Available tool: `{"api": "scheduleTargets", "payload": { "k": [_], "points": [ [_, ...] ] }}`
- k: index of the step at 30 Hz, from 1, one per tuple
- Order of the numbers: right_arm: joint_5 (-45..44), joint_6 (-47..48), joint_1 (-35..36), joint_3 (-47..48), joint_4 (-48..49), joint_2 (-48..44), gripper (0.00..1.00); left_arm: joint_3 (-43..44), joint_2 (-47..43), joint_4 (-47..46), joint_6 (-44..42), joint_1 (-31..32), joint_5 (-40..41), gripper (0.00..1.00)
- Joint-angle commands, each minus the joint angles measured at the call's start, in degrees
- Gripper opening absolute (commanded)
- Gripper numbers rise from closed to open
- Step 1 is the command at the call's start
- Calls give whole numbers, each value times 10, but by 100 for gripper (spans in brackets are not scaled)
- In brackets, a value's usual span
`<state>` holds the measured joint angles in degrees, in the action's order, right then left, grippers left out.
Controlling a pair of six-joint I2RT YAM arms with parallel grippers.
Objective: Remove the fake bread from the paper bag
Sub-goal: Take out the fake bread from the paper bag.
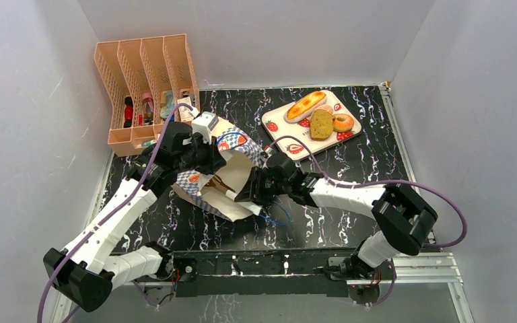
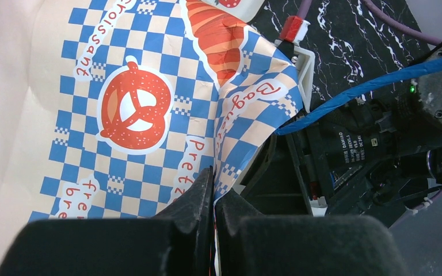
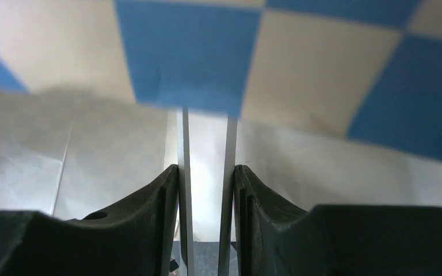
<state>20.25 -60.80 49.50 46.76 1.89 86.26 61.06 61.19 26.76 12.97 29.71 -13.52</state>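
Noted left tool [image 2: 213, 190] pinched shut on the checkered wall of the paper bag [image 2: 121, 115], likely propping its mouth open on the counter [image 1: 350, 168] for the right tool [image 3: 206, 172] reaching inside, jaws slightly apart, grip unclear; four bread pieces [image 1: 321, 124] on tray [image 1: 267, 129], one partly hidden.

walls [image 1: 256, 40]: plain pale grey, boxing in three sides | table [image 1: 390, 155]: black, white marble veins | upper left: peach rack [image 1: 145, 64] in the corner | light: soft, even
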Motion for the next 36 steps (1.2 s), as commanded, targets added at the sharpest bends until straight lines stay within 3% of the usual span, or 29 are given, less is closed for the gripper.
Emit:
{"api": "scheduleTargets", "payload": {
  "k": [1, 23, 25, 28, 30, 36],
  "points": [
    [-5, 28, 2, 41, 55, 11, 34, 6, -6, 9, 6, -2, -23, 0],
    [66, 14, 13, 94, 181, 121, 33, -5, 12, -15, 5, -2, -42, 0],
    [72, 7, 18, 96, 196, 131, 29, -9, 13, -24, 8, -2, -46, 0],
    [71, 1, 19, 103, 193, 131, 8, -12, 14, -38, 15, -2, -51, 0],
    [66, 9, 19, 110, 163, 131, 0, -12, 11, -48, 16, -2, -48, 0],
    [16, 51, 18, 116, 39, 76, 0, -12, -4, -61, 13, -2, -22, 0]
  ]
}}
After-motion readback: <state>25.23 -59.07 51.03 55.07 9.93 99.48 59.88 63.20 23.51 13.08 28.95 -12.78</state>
